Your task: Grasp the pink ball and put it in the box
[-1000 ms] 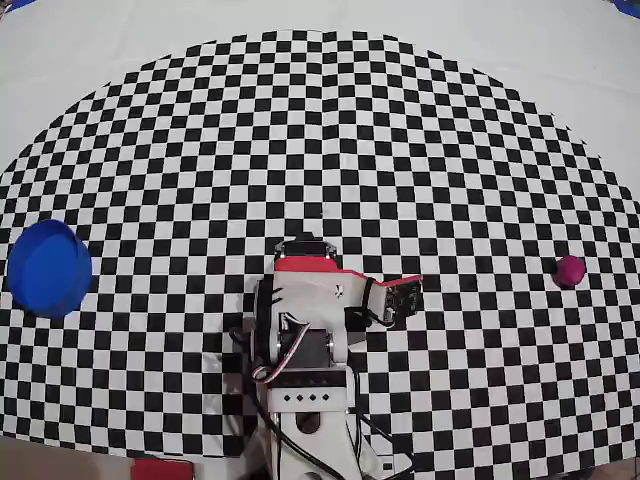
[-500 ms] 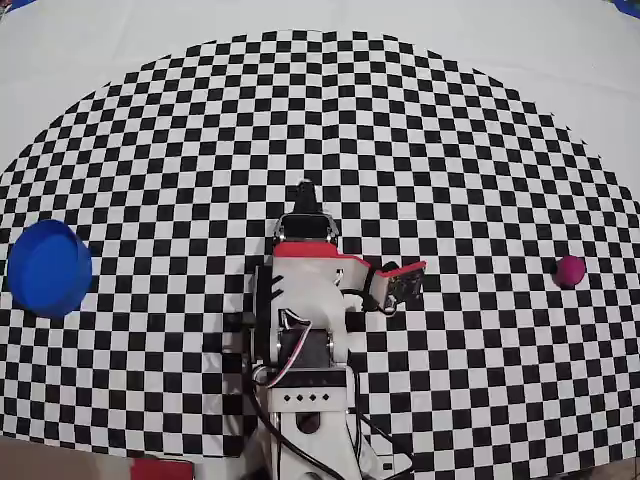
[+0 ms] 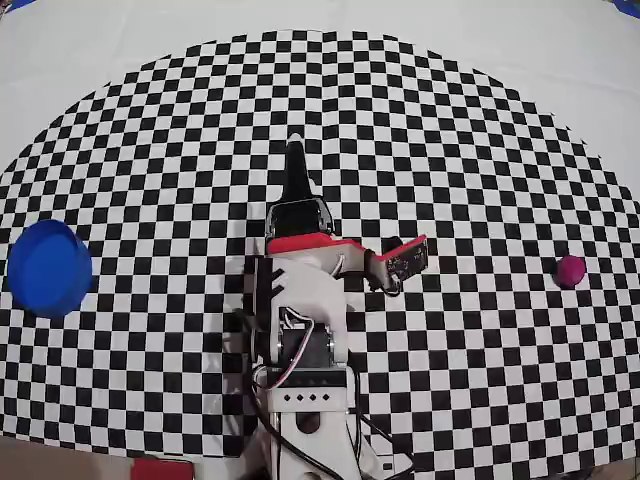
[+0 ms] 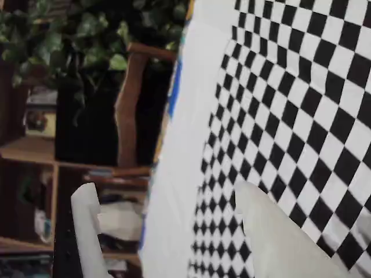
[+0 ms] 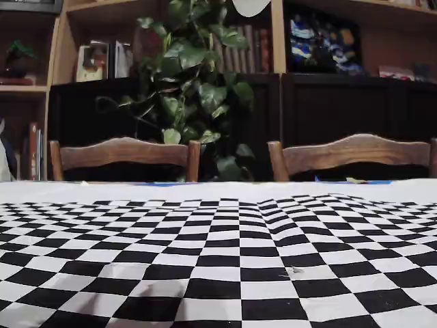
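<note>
The two-finger gripper (image 3: 295, 150) of the red-and-white arm is seen near the centre of the overhead view, pointing towards the top of the frame, with nothing between its fingers. In the wrist view the two pale fingers (image 4: 272, 231) are shown apart, one at the lower left and one at the lower right, so the jaws are judged to stand fairly wide; only checkered cloth and room background are seen between them. The arm is held over its own base (image 3: 305, 400) at the bottom centre of the overhead frame, aimed at neither task object, which suggests that the reach has only begun and that the open stance is a preparation for the grasp.

The small magenta-pink ball (image 3: 571, 270) lies at the far right of the overhead frame, well apart from the gripper, resting free on the black-and-white checkered cloth (image 3: 450, 150). The round bright-blue cup-like box (image 3: 45, 268) stands at the far left, rim upward, on the opposite side of the arm. With ball and box set at opposite edges, a swing to the right and then a carry across the whole cloth would be called for.

In the fixed view the checkered cloth, two wooden chair backs (image 5: 123, 154) and a leafy plant (image 5: 194, 89) are shown; only a pale fingertip of the arm is visible there, at the top edge, and the ball is not.
</note>
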### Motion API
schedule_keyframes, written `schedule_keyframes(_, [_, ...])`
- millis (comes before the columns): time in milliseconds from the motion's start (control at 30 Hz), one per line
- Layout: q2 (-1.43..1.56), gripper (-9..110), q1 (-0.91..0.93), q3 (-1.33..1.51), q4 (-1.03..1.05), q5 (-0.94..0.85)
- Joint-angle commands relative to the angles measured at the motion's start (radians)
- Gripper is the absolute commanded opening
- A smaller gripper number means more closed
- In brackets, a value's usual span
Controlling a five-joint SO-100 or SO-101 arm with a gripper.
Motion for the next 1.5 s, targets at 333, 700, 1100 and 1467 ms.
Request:
schedule_keyframes(333, [-0.021, 27, 0.026, 0.008, -0.017, -0.727])
schedule_keyframes(700, [-0.054, 26, 0.049, 0.008, -0.124, -1.1])
schedule_keyframes(1100, [-0.101, 26, 0.067, 0.008, -0.247, -1.278])
schedule_keyframes(1467, [-0.101, 26, 0.117, 0.008, -0.262, -1.278])
